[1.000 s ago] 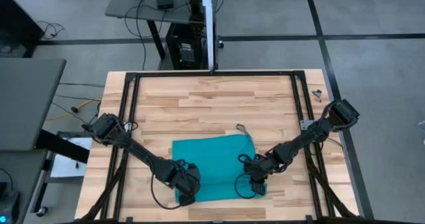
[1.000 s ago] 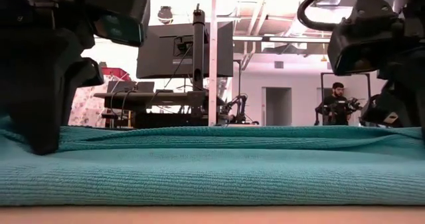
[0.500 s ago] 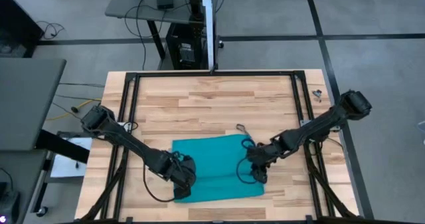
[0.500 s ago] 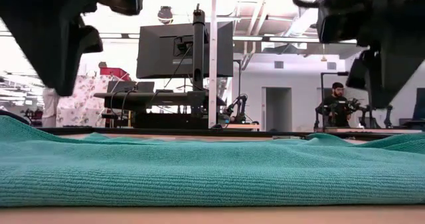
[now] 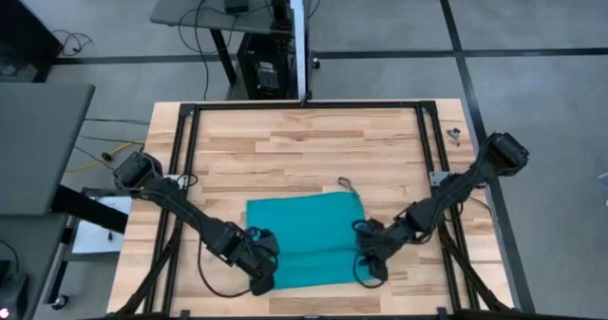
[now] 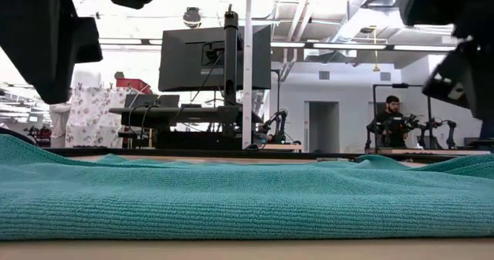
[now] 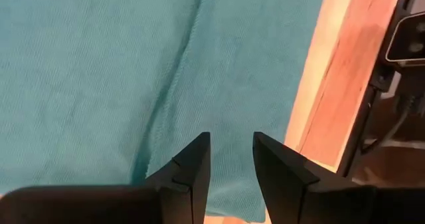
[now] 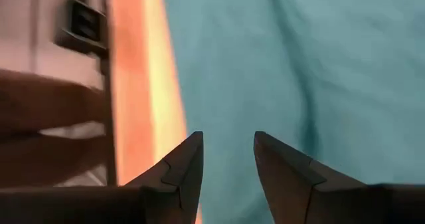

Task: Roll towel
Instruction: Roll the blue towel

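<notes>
The teal towel [image 5: 309,239] lies spread on the wooden table, with a shallow crease running left to right across its near part and a small loop tag [image 5: 345,182] at its far right corner. My left gripper [image 5: 261,277] hovers open over the towel's near left corner. In the left wrist view nothing lies between its fingers [image 7: 230,136], and the towel [image 7: 99,64] is below them. My right gripper [image 5: 372,268] hovers open over the near right corner, also with nothing between its fingers [image 8: 228,136], above the towel [image 8: 299,51]. In the low view the towel [image 6: 247,198] lies low, and both grippers are clear above it.
A black frame [image 5: 185,168] runs around the tabletop. A monitor stand [image 6: 230,82] rises beyond the far edge. A small metal piece [image 5: 453,135] sits at the table's far right. A person [image 6: 392,119] sits far back in the room. Bare wood lies beyond the towel's far edge.
Both grippers have come off the towel's near edge and risen clear of it. The right one has barely shifted sideways. The towel's near part, raised a second ago, has sunk flatter onto the table.
</notes>
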### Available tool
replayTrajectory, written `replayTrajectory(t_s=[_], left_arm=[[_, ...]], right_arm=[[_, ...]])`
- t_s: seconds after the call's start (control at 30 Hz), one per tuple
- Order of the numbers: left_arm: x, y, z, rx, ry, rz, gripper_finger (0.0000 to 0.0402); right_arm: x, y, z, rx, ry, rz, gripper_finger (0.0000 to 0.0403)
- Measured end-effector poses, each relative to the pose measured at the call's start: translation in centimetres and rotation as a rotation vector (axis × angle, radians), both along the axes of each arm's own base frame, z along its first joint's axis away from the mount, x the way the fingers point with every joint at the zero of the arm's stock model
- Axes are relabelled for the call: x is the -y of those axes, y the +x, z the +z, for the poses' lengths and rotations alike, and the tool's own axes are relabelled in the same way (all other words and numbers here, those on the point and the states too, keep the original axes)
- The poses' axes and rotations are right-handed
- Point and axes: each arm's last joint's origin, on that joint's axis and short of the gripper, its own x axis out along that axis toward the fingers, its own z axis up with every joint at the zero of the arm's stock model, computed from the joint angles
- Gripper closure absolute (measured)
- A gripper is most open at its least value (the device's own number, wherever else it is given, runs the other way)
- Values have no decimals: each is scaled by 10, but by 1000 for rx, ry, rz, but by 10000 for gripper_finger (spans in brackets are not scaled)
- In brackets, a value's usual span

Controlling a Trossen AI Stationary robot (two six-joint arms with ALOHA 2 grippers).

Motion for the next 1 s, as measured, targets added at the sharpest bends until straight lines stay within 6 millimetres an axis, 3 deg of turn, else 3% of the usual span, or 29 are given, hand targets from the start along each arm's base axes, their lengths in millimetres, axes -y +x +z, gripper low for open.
replayTrajectory(t_s=[0.1,0.23,0.3,0.67,0.9,1.0], left_arm=[[2,1,-8,-20,14,-1,306],[5,6,-20,-25,31,-7,306],[7,6,-27,-42,43,-9,306],[20,-7,-42,-116,102,-34,306],[19,-6,-43,-122,99,-19,306],[19,-6,-44,-126,102,-17,306]], right_arm=[[-3,4,-18,-37,-30,-8,296],[-9,14,-32,6,-17,-18,374],[-10,17,-36,18,-16,-31,393],[-1,-2,-39,-105,-185,-155,402],[-9,4,-23,-6,-73,-123,403],[-11,-5,-24,-70,-105,-116,403]])
